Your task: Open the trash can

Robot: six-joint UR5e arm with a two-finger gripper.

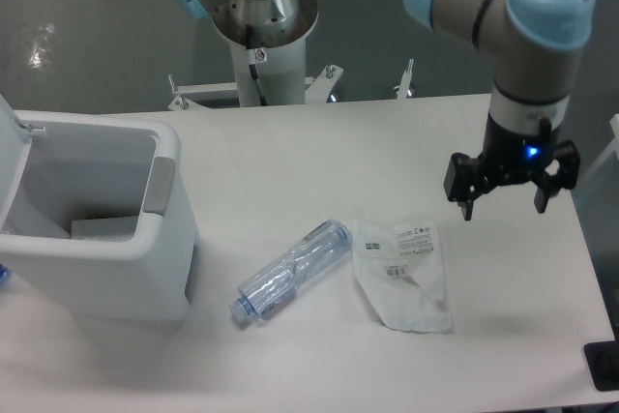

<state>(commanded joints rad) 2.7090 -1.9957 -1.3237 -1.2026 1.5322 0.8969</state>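
The white trash can (145, 268) stands at the table's left edge with its lid (12, 166) swung up and back, so the inside shows. A grey push tab (160, 184) sits on its right rim. My gripper (505, 208) hangs over the right side of the table, far from the can, open with nothing between its fingers. It points down at the tabletop, just right of the plastic bag.
A clear plastic bottle (290, 271) lies on its side in the middle of the table. A crumpled white plastic bag (404, 273) lies right of it. The arm's base (261, 31) stands behind the table's far edge. A dark object (604, 365) sits at the lower right corner.
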